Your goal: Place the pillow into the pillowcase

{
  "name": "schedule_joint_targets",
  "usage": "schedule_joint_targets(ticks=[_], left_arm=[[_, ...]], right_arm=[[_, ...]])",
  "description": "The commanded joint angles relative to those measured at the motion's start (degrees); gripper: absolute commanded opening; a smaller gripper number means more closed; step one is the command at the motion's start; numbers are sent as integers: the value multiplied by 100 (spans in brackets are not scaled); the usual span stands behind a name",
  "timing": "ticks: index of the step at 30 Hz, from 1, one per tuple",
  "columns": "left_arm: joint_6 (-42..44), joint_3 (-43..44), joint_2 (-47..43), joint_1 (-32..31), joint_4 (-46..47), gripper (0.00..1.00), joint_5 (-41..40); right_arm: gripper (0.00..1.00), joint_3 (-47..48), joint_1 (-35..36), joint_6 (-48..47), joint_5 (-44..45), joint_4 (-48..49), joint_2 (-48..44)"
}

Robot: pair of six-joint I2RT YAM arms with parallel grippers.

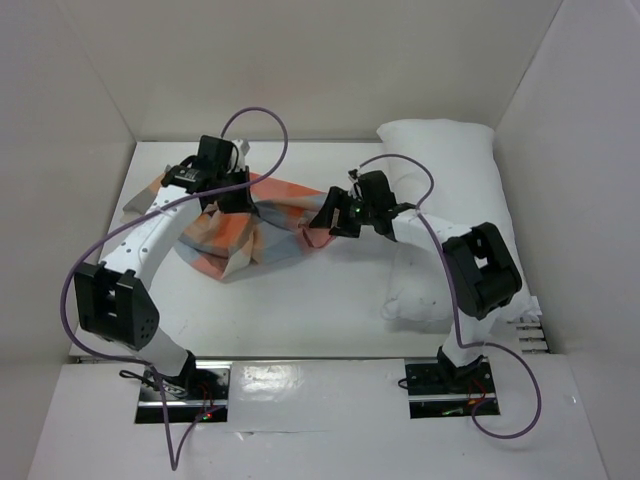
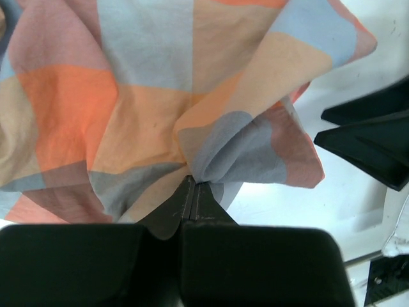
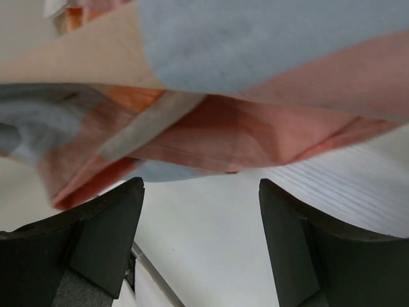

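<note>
The checked pillowcase (image 1: 250,228) lies bunched on the white table, left of centre. My left gripper (image 1: 222,192) is shut on a gathered fold of it; in the left wrist view the jaws (image 2: 193,185) pinch the grey and orange cloth (image 2: 140,109). My right gripper (image 1: 322,222) is open at the pillowcase's right edge, with nothing between its fingers; the cloth edge (image 3: 211,128) hangs just beyond the fingertips (image 3: 201,185). The plain white pillow (image 1: 445,200) lies along the right side, partly under the right arm.
White walls enclose the table (image 1: 300,300) on the left, back and right. The right gripper's black fingers show at the right edge of the left wrist view (image 2: 370,141). Purple cables loop over both arms.
</note>
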Motion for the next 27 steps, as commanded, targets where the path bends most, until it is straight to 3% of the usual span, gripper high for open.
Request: schedule_joint_targets(ticks=[1,5,8,13,21,22,23,25,26,27], left_arm=[[219,173,22,33,-204,0,258],[203,-336,-381,33,-275,0,373],[202,-478,-688,33,-222,0,373],[202,-478,-917,33,-345,0,373],[395,-846,-1330,33,-591,0,312],[395,-847,-1331,33,-591,0,251],[395,-951,-1383,33,-591,0,189],[395,-1022,-1384,33,-644,0,22],[395,-1023,-1384,33,-644,0,-144],[395,-1023,-1384,33,-644,0,-224]], right_arm=[[81,189,31,255,-429,944,-18],[86,259,-31,344,-104,954,25],[90,513,-31,493,-437,954,395],[94,92,-31,828,-316,2128,519],[95,74,-155,916,-35,2457,721],[89,74,-155,968,-34,2457,799],[55,144,-155,968,36,2457,800],[11,258,-155,968,36,2300,800],[0,380,-155,907,115,2151,800],[0,434,-155,855,115,1923,704]])
